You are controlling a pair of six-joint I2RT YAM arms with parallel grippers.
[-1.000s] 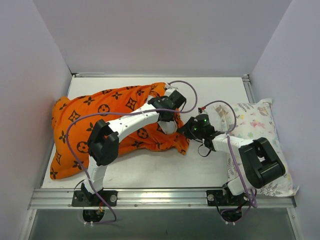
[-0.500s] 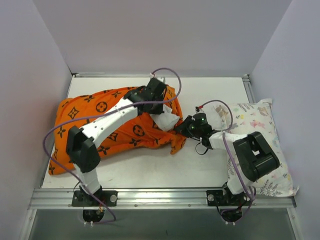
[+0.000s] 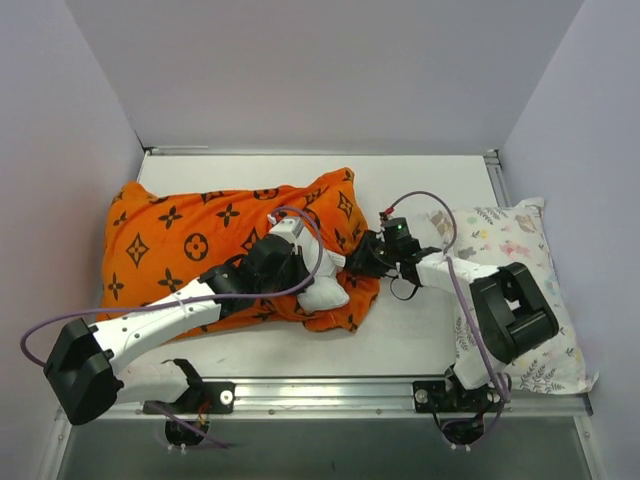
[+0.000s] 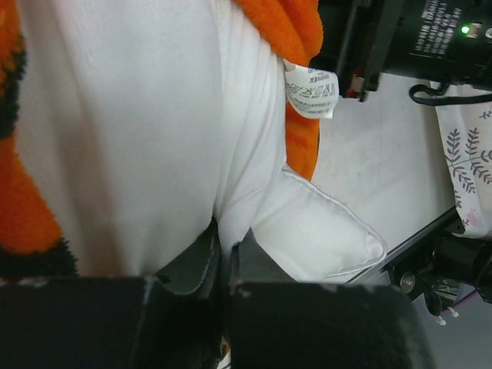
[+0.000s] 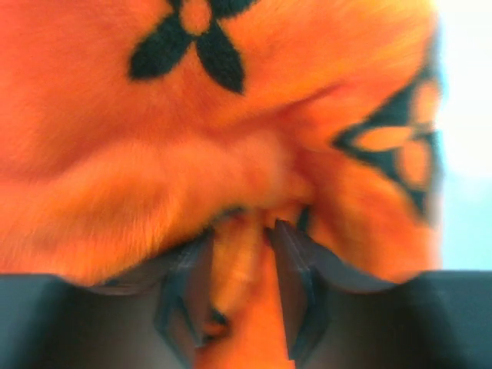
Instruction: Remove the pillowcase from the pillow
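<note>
The orange pillowcase (image 3: 190, 240) with black motifs lies across the left and middle of the table, still round the white pillow. A white corner of the pillow (image 3: 325, 292) sticks out at its right end. My left gripper (image 3: 300, 272) is shut on a fold of the white pillow (image 4: 154, 138) near that corner. My right gripper (image 3: 362, 258) is opening on the orange pillowcase (image 5: 192, 115) at its right edge, a fold of orange cloth between the fingers (image 5: 288, 254). A white label (image 4: 310, 91) hangs from the pillow.
A smaller pastel animal-print pillow (image 3: 520, 260) lies along the right edge of the table. Grey walls stand close at the left, back and right. A metal rail (image 3: 320, 395) runs along the near edge. Purple cables loop off both arms.
My left arm has swung down and toward the near side, pulling the pillow corner out at the right end. The pillowcase has spread flatter to the left. My right gripper has stayed about where it was.
</note>
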